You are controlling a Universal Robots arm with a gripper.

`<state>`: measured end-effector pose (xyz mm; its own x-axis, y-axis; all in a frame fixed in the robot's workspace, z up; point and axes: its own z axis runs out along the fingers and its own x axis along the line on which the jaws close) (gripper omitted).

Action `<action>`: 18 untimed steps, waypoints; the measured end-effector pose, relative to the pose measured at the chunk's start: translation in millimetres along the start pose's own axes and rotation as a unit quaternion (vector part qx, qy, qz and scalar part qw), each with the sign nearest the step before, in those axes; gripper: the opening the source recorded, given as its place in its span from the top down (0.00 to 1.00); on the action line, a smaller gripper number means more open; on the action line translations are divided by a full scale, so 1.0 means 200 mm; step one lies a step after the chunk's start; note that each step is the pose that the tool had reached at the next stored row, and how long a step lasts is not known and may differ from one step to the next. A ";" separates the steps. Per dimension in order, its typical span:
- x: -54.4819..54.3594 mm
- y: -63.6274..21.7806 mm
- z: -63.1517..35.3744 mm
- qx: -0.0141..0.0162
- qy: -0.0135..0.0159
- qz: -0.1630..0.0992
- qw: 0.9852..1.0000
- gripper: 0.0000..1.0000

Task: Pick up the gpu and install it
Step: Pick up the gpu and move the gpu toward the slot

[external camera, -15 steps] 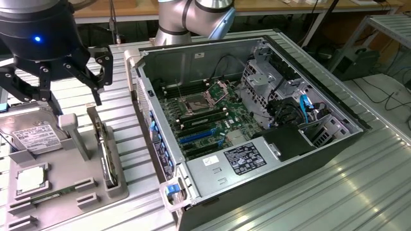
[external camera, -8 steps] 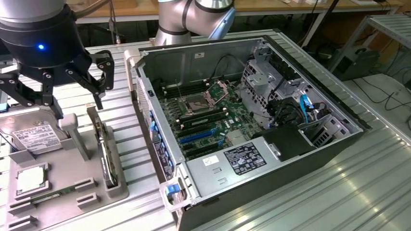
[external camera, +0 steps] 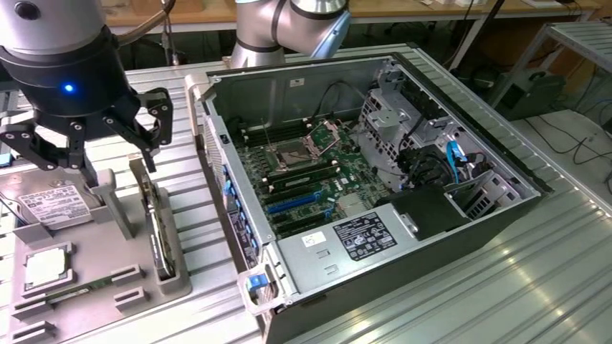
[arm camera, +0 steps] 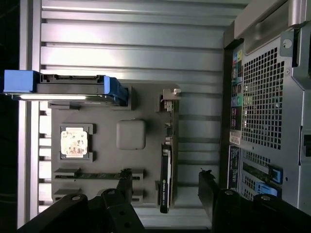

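Observation:
The gpu (external camera: 159, 231) stands on edge in a slot of the grey holder (external camera: 178, 281) at the exterior view's left. The wrist view shows it edge-on as a thin dark card (arm camera: 166, 180) with a green strip. My gripper (external camera: 92, 152) hangs open above the holder, a little higher than the card. In the wrist view the gripper (arm camera: 166, 174) has one finger on either side of the gpu's line, with nothing held. The open computer case (external camera: 497, 161) lies beside the holder, its motherboard (external camera: 308, 179) exposed.
The holder (arm camera: 131, 108) also carries a silver hard drive (external camera: 50, 205) in a blue carrier (arm camera: 68, 86), a processor chip (arm camera: 74, 142) and a memory stick (arm camera: 92, 174). The case's perforated rear wall (arm camera: 272, 97) stands close beside the holder. Everything rests on a ribbed metal table (external camera: 535, 287).

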<state>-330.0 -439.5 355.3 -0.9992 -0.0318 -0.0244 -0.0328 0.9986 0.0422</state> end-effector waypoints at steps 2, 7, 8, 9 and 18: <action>0.00 -0.005 0.015 0.000 0.000 0.000 1.000 0.34; 0.00 -0.010 0.045 0.001 0.000 0.000 1.000 0.34; 0.00 -0.012 0.050 0.001 0.000 0.000 1.000 0.34; 0.00 -0.014 0.056 0.001 0.000 0.000 1.000 0.34; 0.00 -0.047 0.100 0.001 0.000 0.000 1.000 0.34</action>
<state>-330.0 -448.0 334.9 -0.9992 -0.0318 -0.0243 -0.0327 0.9986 0.0405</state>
